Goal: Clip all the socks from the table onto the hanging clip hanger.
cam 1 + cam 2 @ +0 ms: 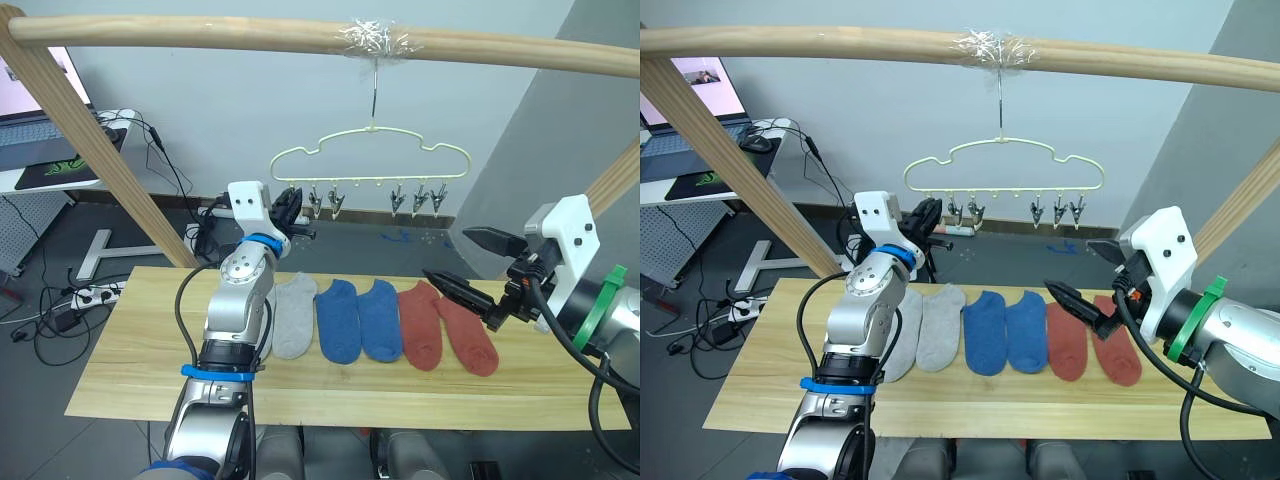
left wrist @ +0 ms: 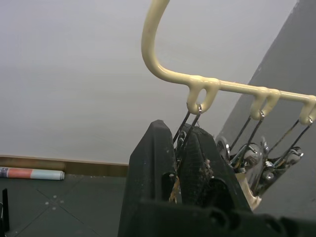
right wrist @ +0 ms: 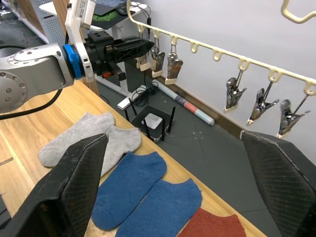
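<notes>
Six socks lie in a row on the table: two grey, two blue and two rust red. My left forearm covers part of the leftmost grey sock. The pale clip hanger hangs by its hook from the top pole, with no sock in any clip. My left gripper is raised to the hanger's left end, shut on the leftmost clip. High above the table, my right gripper hovers wide open and holds nothing.
A round wooden pole spans the top, and a slanted pole runs down at the left. Behind that is a desk with a laptop and cables. On the floor behind the table are a small black stand and a rolled tube.
</notes>
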Robot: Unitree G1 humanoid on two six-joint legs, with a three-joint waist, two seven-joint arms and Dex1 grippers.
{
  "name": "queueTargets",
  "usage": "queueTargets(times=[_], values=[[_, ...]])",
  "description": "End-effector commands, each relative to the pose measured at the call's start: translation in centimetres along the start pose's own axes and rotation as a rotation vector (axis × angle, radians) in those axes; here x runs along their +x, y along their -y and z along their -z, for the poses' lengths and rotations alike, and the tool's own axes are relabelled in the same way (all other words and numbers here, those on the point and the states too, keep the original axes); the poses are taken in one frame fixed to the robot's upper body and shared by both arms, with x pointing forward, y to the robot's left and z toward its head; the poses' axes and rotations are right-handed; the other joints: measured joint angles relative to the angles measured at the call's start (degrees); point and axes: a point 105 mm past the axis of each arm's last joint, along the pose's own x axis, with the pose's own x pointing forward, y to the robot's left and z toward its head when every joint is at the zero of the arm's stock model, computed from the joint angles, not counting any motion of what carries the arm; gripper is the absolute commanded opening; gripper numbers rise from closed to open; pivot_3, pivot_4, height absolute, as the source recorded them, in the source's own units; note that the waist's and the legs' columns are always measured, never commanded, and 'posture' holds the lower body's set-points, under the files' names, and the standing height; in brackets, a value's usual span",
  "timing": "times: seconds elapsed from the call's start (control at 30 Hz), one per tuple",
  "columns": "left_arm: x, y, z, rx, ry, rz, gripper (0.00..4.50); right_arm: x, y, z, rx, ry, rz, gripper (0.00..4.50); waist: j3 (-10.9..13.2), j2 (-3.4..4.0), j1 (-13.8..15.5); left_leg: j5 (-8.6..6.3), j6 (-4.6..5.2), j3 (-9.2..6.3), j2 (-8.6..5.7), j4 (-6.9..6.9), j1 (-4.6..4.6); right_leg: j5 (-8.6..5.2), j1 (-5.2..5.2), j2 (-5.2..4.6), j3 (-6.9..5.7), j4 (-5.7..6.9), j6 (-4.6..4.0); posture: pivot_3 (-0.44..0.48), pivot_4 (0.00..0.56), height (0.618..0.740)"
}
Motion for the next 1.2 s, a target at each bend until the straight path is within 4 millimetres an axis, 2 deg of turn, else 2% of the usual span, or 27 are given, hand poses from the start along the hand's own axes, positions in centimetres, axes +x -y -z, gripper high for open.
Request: queueTargets(times=[0.03, 0.17, 0.37, 0.47, 0.63, 0.83, 1.2], values=[[0.3, 0.3, -1.9, 0.001, 0.054, 0.013, 0.14, 0.1, 2.3, 3.8, -0.008, -0.214, 0.094, 4.50, 0.01, -0.02, 0.01, 0.00, 0.00, 0.00, 0.00, 0.00, 0.00, 0.00, 0.00, 0.00, 0.00, -0.01, 0.00, -0.017, 0.222, 0.740], [0.1, 0.3, -2.2, -0.012, 0.048, 0.015, 0.14, 0.5, 5.6, 7.8, 0.020, -0.390, 0.197, 4.50, 0.12, -0.07, 0.02, 0.00, 0.00, 0.04, 0.00, 0.01, 0.00, 0.00, -0.03, -0.01, 0.04, -0.01, 0.00, 0.000, 0.229, 0.740], [0.1, 1.0, -2.4, -0.031, 0.048, 0.024, 0.14, 2.1, 8.9, 13.0, 0.009, -0.588, 0.257, 4.50, 0.71, -0.05, -0.11, 0.00, 0.00, 0.02, 0.01, -0.06, -0.01, -0.03, -0.10, 0.01, 0.03, 0.00, 0.04, 0.019, 0.237, 0.740], [0.2, 1.2, -2.6, -0.040, 0.051, 0.024, 0.14, 3.0, 11.5, 14.9, 0.003, -0.647, 0.352, 4.50, 1.12, 0.01, -0.04, 0.00, 0.00, 0.03, 0.00, -0.07, -0.08, 0.00, -0.16, 0.01, 0.05, -0.01, 0.00, 0.023, 0.235, 0.740], [0.2, 1.5, -2.8, -0.046, 0.055, 0.026, 0.14, 4.9, 13.4, 16.8, 0.064, -0.701, 0.415, 4.50, 1.31, 0.08, 0.08, 0.01, -0.01, 0.02, 0.02, -0.07, -0.13, 0.01, -0.23, 0.01, 0.01, 0.01, -0.01, 0.040, 0.232, 0.740], [0.2, 1.8, -2.9, -0.047, 0.058, 0.027, 0.14, 6.4, 14.3, 18.1, 0.160, -0.702, 0.443, 4.50, 1.37, 0.10, 0.29, 0.00, -0.02, 0.02, 0.01, -0.17, -0.17, 0.01, -0.25, -0.01, -0.02, -0.02, -0.01, 0.057, 0.237, 0.740], [0.1, 1.4, -3.2, -0.042, 0.050, 0.020, 0.14, 6.8, 13.2, 21.4, 0.260, -0.778, 0.413, 4.50, 1.61, 0.21, 0.33, 0.00, -0.01, 0.01, 0.00, -0.16, -0.16, 0.01, -0.25, -0.01, -0.03, 0.02, -0.01, 0.078, 0.247, 0.740]])
